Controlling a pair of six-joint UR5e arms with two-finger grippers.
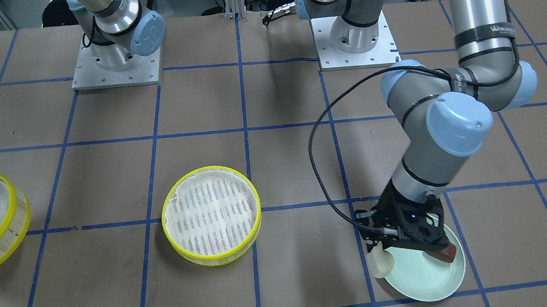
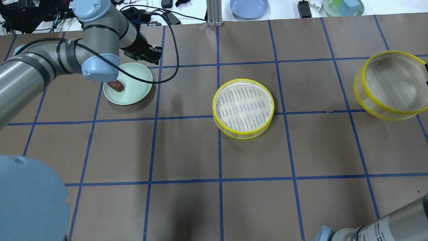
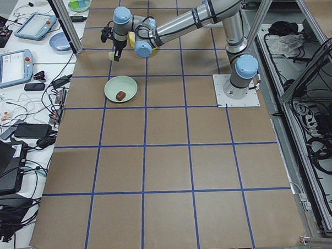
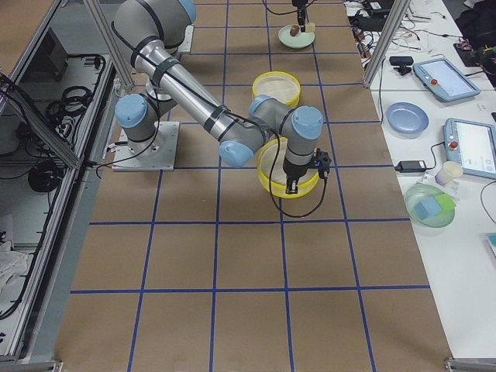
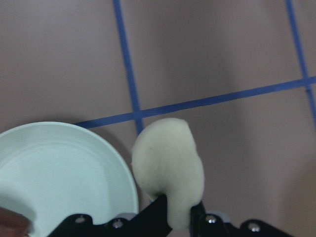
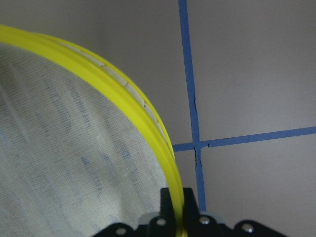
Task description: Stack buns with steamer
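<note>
Early stage: left gripper (image 5: 180, 213) pinches white bun (image 5: 168, 168) beside plate (image 5: 59, 168). Right gripper (image 6: 176, 210) clamps outer tray (image 6: 123, 94) rim. Brown bun (image 2: 116, 85) unplaced; centre tray (image 2: 214, 104) empty.

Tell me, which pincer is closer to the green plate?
Left. The left pincer hangs beside the rim of the green plate, holding the white bun. The right pincer is far across the table, gripping a steamer tray.

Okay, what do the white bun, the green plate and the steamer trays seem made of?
White bun: matte, probably soft foam; it narrows where pinched. Green plate: smooth, glossy, likely plastic. Steamer trays: yellow plastic-looking rims, pale slatted bamboo-like walls, woven cloth-like bottoms.
</note>
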